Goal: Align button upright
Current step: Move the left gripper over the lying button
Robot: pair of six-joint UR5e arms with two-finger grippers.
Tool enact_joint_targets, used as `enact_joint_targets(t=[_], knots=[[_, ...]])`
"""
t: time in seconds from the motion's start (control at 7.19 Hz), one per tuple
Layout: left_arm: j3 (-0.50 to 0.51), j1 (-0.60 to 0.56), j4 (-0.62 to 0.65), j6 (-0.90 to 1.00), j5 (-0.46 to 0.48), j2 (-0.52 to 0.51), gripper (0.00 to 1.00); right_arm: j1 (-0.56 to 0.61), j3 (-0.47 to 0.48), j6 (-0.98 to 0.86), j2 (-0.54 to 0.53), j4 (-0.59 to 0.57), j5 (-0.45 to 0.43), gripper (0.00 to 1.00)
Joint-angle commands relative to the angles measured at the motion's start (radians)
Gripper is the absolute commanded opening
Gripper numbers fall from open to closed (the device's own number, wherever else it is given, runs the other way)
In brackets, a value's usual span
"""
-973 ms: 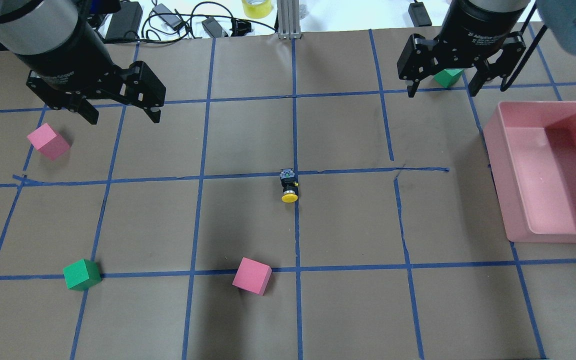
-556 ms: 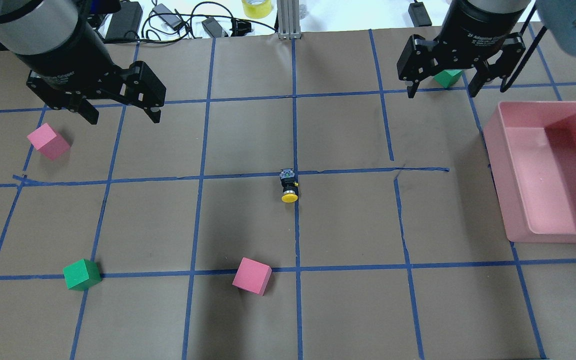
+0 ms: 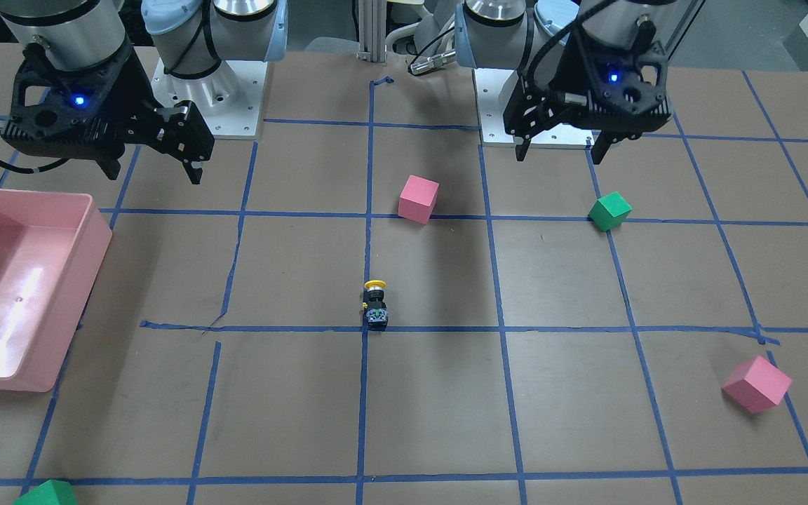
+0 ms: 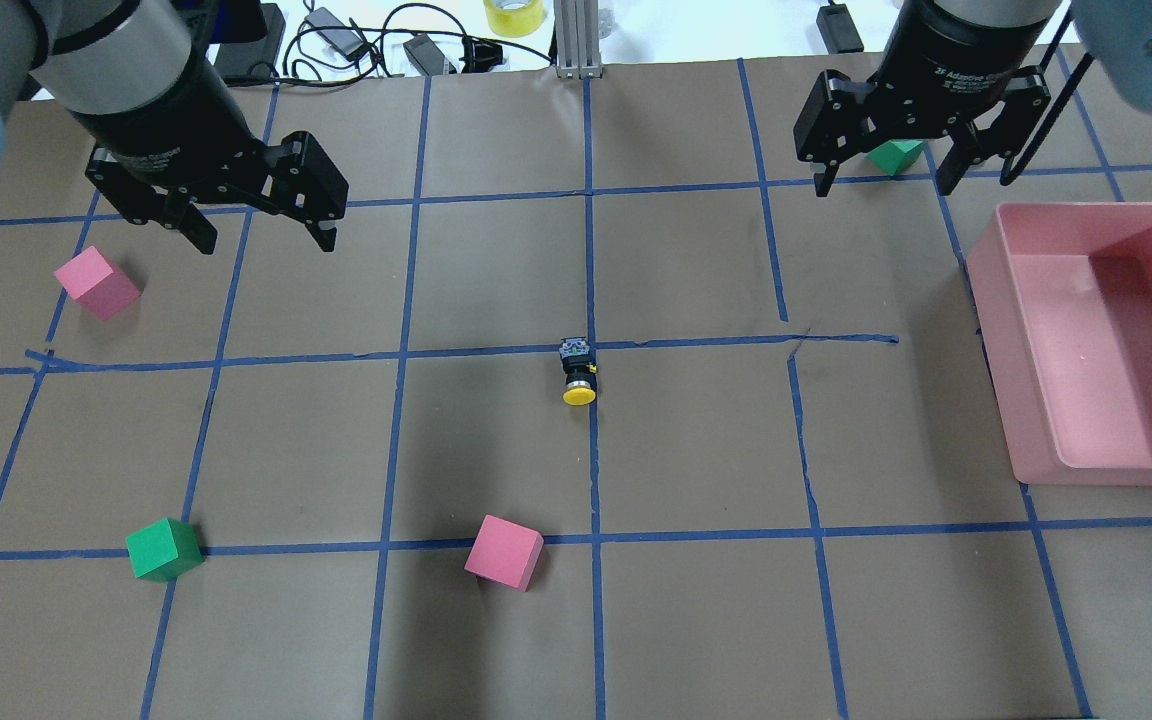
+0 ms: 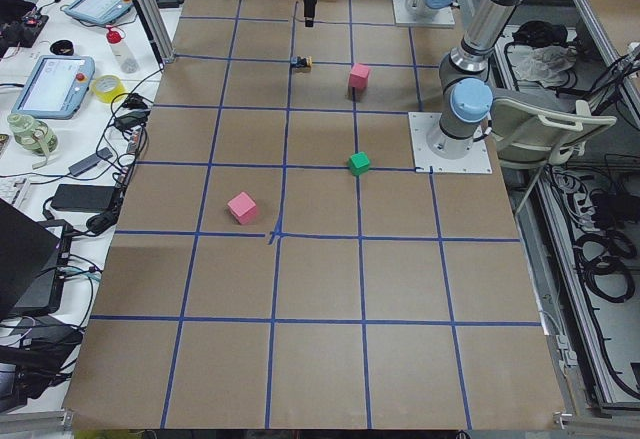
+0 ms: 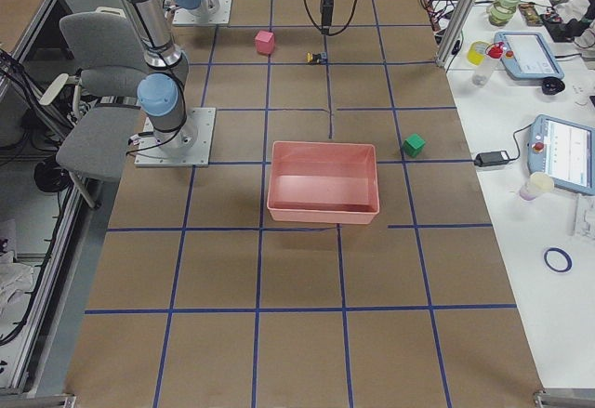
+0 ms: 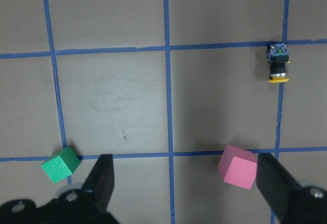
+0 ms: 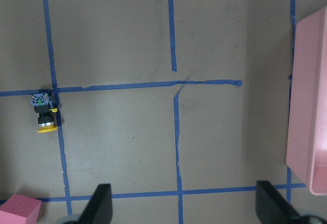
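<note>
The button lies on its side on the blue tape line at the table's middle, yellow cap towards the robot; it also shows in the front view, left wrist view and right wrist view. My left gripper is open and empty, high over the table's far left, well away from the button. My right gripper is open and empty, high at the far right. Both also show in the front view, left and right.
A pink bin stands at the right edge. Pink cubes lie at the left and near middle. Green cubes lie at the near left and under the right gripper. Cables lie beyond the far edge.
My left gripper has barely moved, still open. The right gripper and the button have not moved.
</note>
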Motion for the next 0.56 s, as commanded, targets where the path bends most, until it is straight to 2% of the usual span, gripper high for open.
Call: enact_joint_targets(t=[0.0, 0.28, 0.42], knots=[[-0.140, -0.051, 0.142, -0.190, 0.006, 0.027, 1.00, -0.001, 0.002, 0.000, 0.000, 0.001, 0.001, 1.00], [-0.288, -0.190, 0.427, -0.307, 0.045, 0.022, 1.00, -0.001, 0.007, 0.000, 0.000, -0.001, 0.001, 1.00], [-0.405, -0.282, 0.641, -0.414, 0.132, 0.006, 1.00, -0.001, 0.008, 0.000, 0.000, -0.001, 0.001, 1.00]])
